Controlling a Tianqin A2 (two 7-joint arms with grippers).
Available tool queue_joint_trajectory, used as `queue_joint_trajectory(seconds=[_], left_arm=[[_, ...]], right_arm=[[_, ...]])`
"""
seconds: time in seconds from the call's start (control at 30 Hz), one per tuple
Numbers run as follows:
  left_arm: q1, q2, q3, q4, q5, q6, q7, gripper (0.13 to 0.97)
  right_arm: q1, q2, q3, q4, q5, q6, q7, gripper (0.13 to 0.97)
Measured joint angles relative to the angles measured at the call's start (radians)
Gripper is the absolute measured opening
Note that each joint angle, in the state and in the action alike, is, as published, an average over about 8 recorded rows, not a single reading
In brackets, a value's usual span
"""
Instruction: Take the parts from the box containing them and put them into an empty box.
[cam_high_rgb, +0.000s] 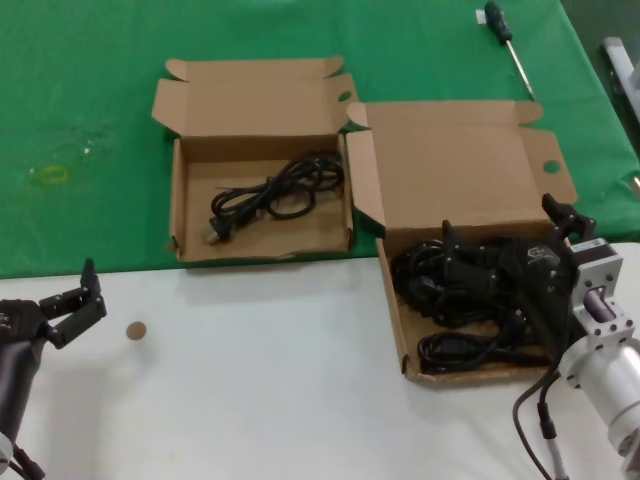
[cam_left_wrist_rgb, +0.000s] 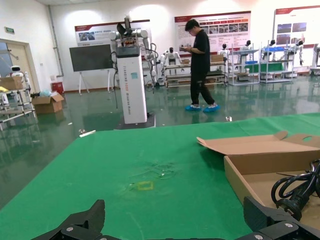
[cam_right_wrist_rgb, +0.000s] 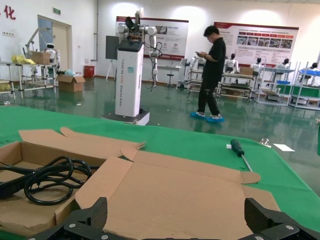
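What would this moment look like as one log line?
right gripper: over full box, fingers open | left gripper: idle, open | other box: one cord

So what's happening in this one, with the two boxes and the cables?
The robot is moving bundled black power cords from one shallow brown cardboard box to another. The right gripper is open, above the tall-lidded box, over its pile of cords. One cord bundle already lies in the short-lidded box on the green cloth. The left gripper waits open over the white tabletop. A green-handled screwdriver lies unused beyond the boxes.
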Motion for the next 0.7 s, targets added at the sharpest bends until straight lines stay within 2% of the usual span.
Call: queue_joint_trajectory(seconds=[0.7], left_arm=[[0.0,0.0,0.0,0.0,0.0,0.0,0.0,0.966]], right_arm=[[0.0,0.0,0.0,0.0,0.0,0.0,0.0,0.966]])
